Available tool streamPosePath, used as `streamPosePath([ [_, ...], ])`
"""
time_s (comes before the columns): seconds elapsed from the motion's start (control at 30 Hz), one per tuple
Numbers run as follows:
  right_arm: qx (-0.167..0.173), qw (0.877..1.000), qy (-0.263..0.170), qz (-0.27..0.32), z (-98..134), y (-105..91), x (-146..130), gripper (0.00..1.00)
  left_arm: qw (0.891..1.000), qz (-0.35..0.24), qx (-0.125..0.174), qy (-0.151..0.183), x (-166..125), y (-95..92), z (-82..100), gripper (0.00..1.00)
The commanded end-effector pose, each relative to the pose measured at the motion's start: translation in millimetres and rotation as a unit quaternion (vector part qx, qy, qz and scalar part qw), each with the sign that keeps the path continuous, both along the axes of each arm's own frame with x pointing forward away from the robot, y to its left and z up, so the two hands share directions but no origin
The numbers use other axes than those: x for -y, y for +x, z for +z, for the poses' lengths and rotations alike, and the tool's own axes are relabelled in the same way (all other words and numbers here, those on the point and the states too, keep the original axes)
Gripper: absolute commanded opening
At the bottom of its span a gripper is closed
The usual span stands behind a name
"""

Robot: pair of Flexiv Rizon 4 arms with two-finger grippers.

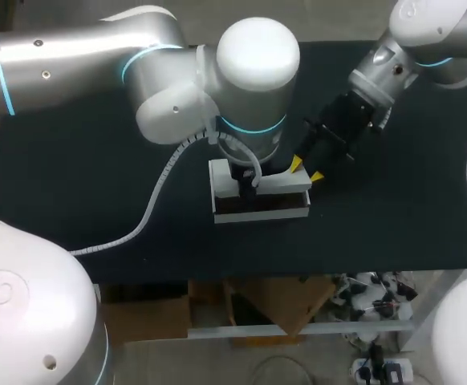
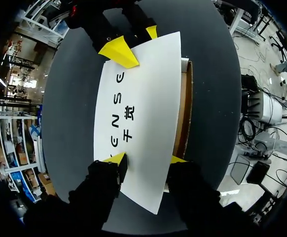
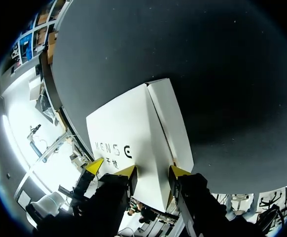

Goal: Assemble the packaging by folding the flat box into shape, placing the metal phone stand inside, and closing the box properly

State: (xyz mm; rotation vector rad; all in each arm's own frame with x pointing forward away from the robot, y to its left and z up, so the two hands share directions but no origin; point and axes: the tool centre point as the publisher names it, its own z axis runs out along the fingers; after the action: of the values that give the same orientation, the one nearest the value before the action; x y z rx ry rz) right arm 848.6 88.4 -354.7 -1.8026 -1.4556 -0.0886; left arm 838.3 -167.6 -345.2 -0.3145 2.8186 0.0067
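The white box [image 1: 261, 214] lies mid-table with its dark inside showing along the front. Its printed lid panel [image 2: 143, 98] lies flat over it in the left wrist view, with a strip of brown interior [image 2: 185, 108] beside it. My left gripper [image 2: 146, 159] straddles one end, a fingertip against each long edge. In the head view its wrist hides it. My right gripper [image 1: 306, 170] holds the opposite end, with the box [image 3: 128, 128] between its fingers [image 3: 152, 172]. Its yellow tips [image 2: 133, 43] show at the far end in the left wrist view. No phone stand is visible.
The dark table [image 1: 73, 184] reaches well to the left and right of the box. A white coiled cable [image 1: 149, 212] from my left arm drapes over the table left of the box. The table's front edge [image 1: 298, 269] runs well below the box.
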Motion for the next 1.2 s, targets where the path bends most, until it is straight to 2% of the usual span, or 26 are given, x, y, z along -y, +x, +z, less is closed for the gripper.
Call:
streamPosePath([
  [0.03, -0.001, 1.000, 0.000, 0.001, -0.8, 0.1, -0.8, 0.44, 1.000, 0.001, 0.004, 0.004, 3.1, -2.1, -2.4, 0.43],
  [0.37, -0.001, 1.000, 0.000, 0.001, -0.8, 0.1, -0.8, 0.44, 1.000, -0.010, 0.014, 0.016, 5.0, -4.8, -6.0, 0.43],
  [1.2, -0.002, 1.000, 0.000, -0.001, -2.1, -2.2, 2.9, 0.45, 0.999, -0.019, 0.019, 0.018, 5.0, -7.2, -12.4, 0.43],
])
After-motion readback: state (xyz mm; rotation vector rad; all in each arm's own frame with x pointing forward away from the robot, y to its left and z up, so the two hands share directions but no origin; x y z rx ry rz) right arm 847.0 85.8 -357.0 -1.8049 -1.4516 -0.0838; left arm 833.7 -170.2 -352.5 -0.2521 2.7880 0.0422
